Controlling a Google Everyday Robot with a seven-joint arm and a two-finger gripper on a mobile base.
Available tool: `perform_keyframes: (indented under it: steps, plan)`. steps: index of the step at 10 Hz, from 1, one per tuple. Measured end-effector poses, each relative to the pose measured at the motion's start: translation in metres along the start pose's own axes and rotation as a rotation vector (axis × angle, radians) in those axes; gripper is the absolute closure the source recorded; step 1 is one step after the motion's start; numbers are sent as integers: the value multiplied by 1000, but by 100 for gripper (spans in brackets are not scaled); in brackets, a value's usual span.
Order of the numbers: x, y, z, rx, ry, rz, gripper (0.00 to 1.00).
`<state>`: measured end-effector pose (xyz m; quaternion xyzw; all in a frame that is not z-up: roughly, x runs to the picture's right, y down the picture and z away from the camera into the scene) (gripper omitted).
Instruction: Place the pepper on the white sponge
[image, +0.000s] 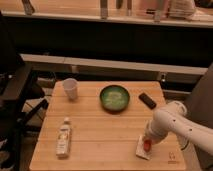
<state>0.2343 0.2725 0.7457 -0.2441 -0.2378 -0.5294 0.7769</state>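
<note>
A small red pepper (147, 145) lies on a white sponge (142, 150) at the front right of the wooden table (100, 130). My gripper (149, 135) is at the end of the white arm (172, 122), directly over the pepper and sponge. The arm's end covers the far part of the sponge.
A green bowl (114, 97) stands mid-table at the back. A white cup (70, 89) is at the back left. A bottle (63, 137) lies at the front left. A black flat object (147, 100) lies at the back right. A dark chair (15, 100) is left of the table.
</note>
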Motion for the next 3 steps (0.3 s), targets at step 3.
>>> perform_keyframes:
  steps: [3]
  plan:
    - [1, 0, -3, 9, 4, -4, 30]
